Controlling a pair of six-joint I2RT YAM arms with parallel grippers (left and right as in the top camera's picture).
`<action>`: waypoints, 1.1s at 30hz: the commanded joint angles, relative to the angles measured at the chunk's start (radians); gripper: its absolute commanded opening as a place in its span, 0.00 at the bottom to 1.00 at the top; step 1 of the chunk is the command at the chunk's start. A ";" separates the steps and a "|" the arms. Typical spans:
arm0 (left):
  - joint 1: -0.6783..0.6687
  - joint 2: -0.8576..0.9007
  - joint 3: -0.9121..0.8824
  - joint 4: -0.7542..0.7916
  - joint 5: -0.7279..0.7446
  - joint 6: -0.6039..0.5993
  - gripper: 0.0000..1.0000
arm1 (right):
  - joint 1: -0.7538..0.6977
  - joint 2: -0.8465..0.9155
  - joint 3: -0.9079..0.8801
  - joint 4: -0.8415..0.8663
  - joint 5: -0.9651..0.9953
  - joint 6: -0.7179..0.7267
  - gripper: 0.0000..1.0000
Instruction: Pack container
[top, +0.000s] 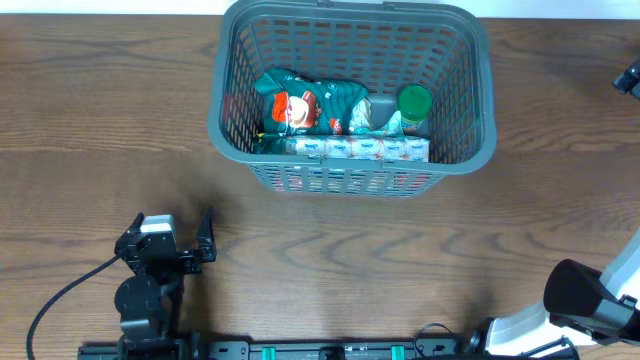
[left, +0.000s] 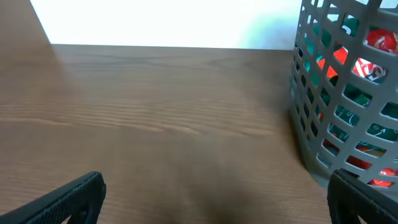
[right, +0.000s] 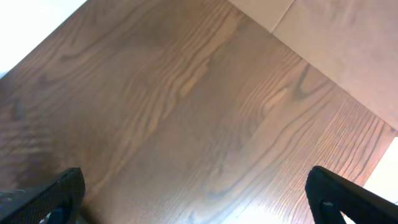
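The container (top: 340, 178) is a large grey slotted basket at the table's far middle. Inside it lie a green and red snack bag (top: 305, 105), a row of white and teal packs (top: 360, 148) and a green-lidded item (top: 414, 101). My left gripper (top: 172, 228) hovers above the table at the front left, open and empty, well short of the basket. In the left wrist view the left gripper (left: 214, 193) has only bare wood between its fingers, with the container (left: 323, 93) at the right. The right gripper (right: 194, 186) is open over bare wood.
The right arm's white and black links (top: 585, 300) sit at the front right corner. A small black part (top: 628, 78) shows at the right edge. The right wrist view shows the table's edge (right: 311, 62) with beige floor beyond.
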 joint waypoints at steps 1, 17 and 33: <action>0.005 -0.008 -0.024 -0.006 0.007 0.009 0.99 | -0.009 -0.002 0.005 -0.001 0.007 0.009 0.99; 0.005 -0.008 -0.024 -0.006 0.007 0.009 0.99 | -0.009 -0.002 0.005 -0.001 0.007 0.009 0.99; 0.005 -0.008 -0.024 -0.006 0.007 0.009 0.99 | 0.004 0.000 0.005 -0.001 0.007 0.009 0.99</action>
